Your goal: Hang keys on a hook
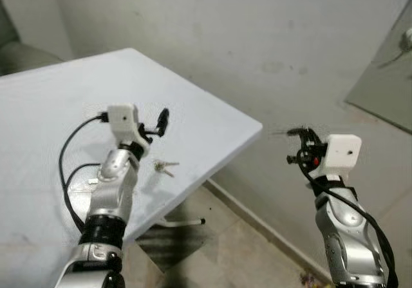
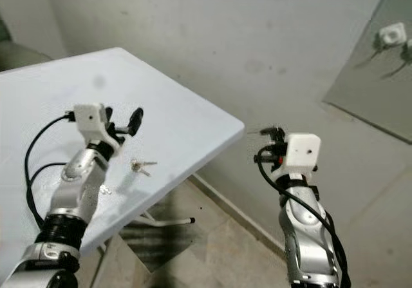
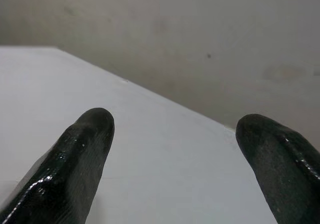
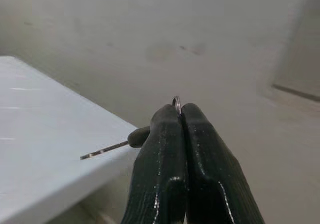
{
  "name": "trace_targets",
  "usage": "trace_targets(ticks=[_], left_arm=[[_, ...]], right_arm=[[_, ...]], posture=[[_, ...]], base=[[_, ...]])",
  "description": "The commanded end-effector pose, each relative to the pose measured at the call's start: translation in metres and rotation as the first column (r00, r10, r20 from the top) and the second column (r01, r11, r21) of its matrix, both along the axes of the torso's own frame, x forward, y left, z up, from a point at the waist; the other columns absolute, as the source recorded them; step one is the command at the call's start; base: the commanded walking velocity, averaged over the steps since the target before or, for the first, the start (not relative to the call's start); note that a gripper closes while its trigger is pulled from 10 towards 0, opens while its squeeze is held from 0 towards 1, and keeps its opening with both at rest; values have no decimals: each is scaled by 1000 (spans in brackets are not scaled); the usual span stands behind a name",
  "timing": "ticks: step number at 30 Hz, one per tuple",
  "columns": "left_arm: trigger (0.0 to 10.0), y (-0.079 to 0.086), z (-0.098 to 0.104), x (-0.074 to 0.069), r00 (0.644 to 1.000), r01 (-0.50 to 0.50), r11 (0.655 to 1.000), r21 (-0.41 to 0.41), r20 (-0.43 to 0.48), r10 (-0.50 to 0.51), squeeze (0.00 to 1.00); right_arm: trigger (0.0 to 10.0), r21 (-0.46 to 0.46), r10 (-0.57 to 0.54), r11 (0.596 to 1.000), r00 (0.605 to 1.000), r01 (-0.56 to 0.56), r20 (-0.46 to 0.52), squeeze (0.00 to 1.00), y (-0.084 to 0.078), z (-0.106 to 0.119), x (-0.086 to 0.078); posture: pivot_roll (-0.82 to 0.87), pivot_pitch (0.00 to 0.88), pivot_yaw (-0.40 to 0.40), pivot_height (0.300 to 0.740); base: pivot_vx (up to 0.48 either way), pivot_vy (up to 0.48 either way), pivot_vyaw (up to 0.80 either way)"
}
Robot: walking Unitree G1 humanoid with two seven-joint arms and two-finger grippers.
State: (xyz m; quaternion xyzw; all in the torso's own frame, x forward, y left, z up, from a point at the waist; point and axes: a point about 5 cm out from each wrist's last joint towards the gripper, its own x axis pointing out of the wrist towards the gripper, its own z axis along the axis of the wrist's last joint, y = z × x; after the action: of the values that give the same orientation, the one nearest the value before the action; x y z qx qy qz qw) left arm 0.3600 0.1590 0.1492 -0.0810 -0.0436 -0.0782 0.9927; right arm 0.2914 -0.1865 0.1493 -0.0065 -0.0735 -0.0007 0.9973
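Observation:
A small bunch of keys (image 1: 165, 167) lies on the white table (image 1: 77, 95) near its right edge. Just above and behind it hovers my left gripper (image 1: 161, 122), its two black fingers (image 3: 85, 149) spread open with nothing between them. My right gripper (image 1: 301, 143) is held out past the table's corner, facing the wall, and is shut on a key (image 4: 107, 150). The key's ring (image 4: 176, 102) pokes up between the fingertips and its blade sticks out sideways. A white hook (image 2: 391, 35) sits on a grey panel (image 2: 367, 101) at the upper right, well above and beyond the right gripper.
The table's metal foot (image 1: 183, 222) rests on the tiled floor below its edge. A bare grey wall (image 1: 257, 37) runs behind the table. A dark seat (image 1: 19, 53) shows at the far left. A black cable (image 1: 67, 153) loops beside my left arm.

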Motion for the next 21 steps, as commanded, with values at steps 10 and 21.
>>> trace_targets(ticks=[10, 21], left_arm=[[10000, -17, 2, 3, 999, 30, 999, 13, -17, -30, 0], [10000, -18, 2, 3, 999, 45, 999, 24, -21, -45, 0]], right_arm=[[10000, -15, -34, 999, 999, 34, 4, 0, -11, 4, -1], [10000, -18, -41, 999, 999, 41, 0, 0, -11, 4, -1]], posture=[[-62, 0, -53, 740], [-62, 0, -53, 740]], base=[[0, 0, -743], [0, 0, -743]])
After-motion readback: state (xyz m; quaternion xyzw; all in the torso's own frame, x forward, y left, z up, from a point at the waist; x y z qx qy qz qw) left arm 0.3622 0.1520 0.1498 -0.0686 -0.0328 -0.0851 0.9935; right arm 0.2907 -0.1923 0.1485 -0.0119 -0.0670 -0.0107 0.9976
